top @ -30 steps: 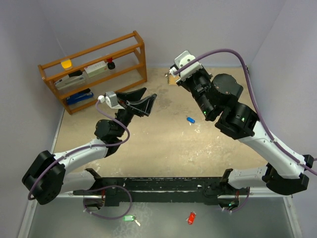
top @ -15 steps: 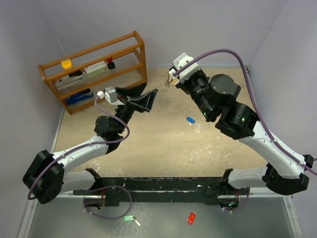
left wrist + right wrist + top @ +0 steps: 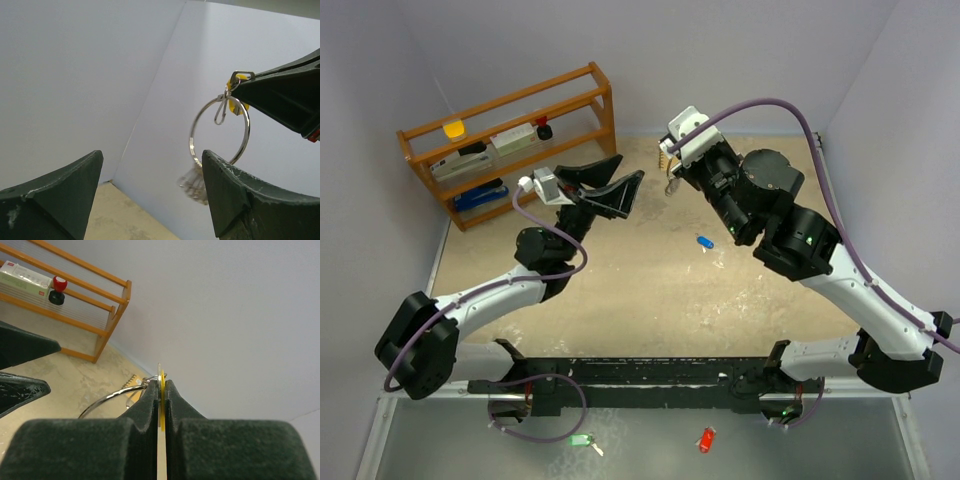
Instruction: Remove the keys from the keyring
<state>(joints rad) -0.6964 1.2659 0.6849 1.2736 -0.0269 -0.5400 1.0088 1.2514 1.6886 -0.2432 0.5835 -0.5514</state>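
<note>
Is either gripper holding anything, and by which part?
The right gripper pinches the yellow tag; the keyring dangles from it. The left gripper, open, holds nothing.

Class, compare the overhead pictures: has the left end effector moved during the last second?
Yes. The left end effector has shifted toward the back wall, closer to the right end of the wooden shelf.

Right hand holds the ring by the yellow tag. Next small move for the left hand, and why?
Probably ease the open left hand forward until it straddles the small silver metal keys hanging low on the thin silver wire ring, then close: the right hand, shut on the yellow flat tag, holds the ring up.
</note>
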